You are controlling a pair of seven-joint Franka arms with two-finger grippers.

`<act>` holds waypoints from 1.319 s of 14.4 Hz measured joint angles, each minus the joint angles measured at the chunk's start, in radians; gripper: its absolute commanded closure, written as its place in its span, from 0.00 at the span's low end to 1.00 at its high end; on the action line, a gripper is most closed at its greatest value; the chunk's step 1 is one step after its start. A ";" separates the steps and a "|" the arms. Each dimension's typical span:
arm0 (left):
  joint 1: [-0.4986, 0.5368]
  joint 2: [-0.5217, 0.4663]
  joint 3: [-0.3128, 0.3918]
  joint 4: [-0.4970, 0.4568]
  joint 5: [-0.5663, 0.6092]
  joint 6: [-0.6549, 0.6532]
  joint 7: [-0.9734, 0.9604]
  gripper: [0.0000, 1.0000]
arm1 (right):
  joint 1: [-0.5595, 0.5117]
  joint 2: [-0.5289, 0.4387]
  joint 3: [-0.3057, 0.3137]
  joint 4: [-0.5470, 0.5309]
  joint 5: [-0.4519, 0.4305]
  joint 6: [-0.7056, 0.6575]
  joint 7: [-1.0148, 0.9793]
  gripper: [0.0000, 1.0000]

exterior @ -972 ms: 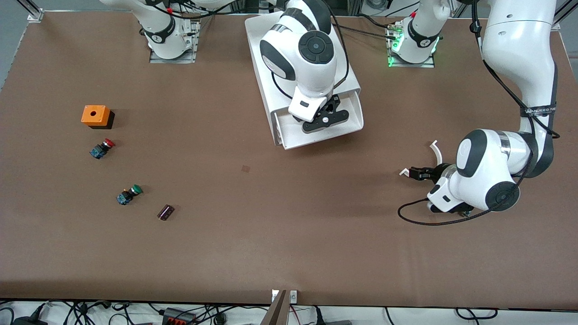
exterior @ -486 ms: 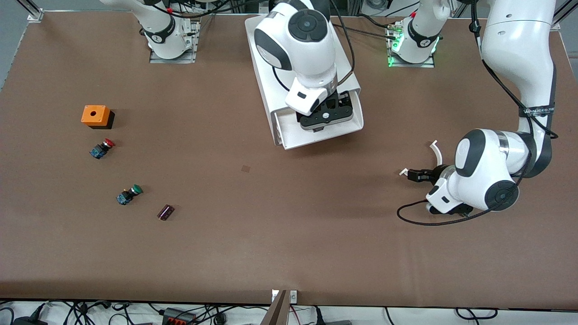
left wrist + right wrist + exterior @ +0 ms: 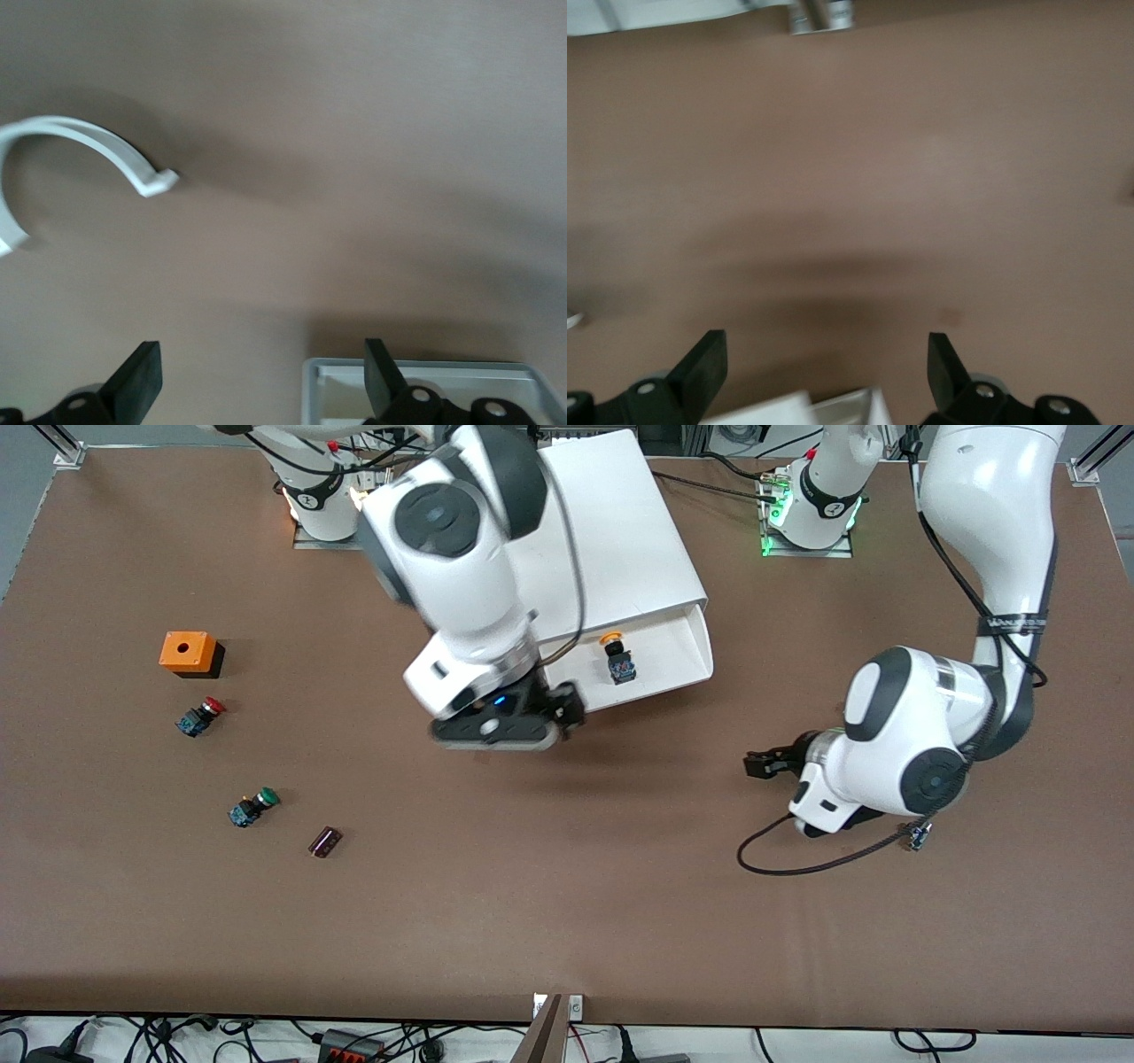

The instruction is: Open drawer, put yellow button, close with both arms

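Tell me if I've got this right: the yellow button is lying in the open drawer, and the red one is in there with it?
Not quite. In the front view the yellow button lies alone in the open drawer; the red one is on the table beside the orange box.

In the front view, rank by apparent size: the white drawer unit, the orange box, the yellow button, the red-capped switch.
1. White drawer unit, by far the largest.
2. Orange box.
3. Yellow button and red-capped switch: these look alike in size, so I will not rank them.
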 measured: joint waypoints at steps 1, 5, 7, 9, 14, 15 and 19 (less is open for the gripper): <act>-0.003 -0.002 -0.027 0.000 0.000 0.013 -0.043 0.00 | -0.039 0.003 -0.006 -0.004 -0.004 -0.021 -0.042 0.00; -0.023 -0.011 -0.122 -0.009 0.000 0.089 -0.195 0.00 | -0.264 0.004 -0.022 -0.009 -0.006 -0.103 -0.382 0.00; -0.053 -0.025 -0.133 -0.050 0.000 0.149 -0.236 0.00 | -0.367 0.004 -0.021 -0.011 -0.004 -0.113 -0.482 0.00; -0.077 -0.051 -0.135 -0.113 0.001 0.201 -0.249 0.00 | -0.424 0.003 -0.021 -0.011 -0.003 -0.115 -0.507 0.00; -0.087 -0.110 -0.153 -0.206 0.001 0.228 -0.253 0.00 | -0.490 -0.018 -0.020 -0.011 -0.003 -0.167 -0.551 0.00; -0.087 -0.118 -0.164 -0.218 0.001 0.228 -0.256 0.00 | -0.497 -0.022 -0.020 -0.011 -0.003 -0.173 -0.551 0.00; -0.088 -0.160 -0.208 -0.292 0.001 0.228 -0.262 0.00 | -0.536 -0.049 -0.024 -0.029 -0.004 -0.175 -0.551 0.00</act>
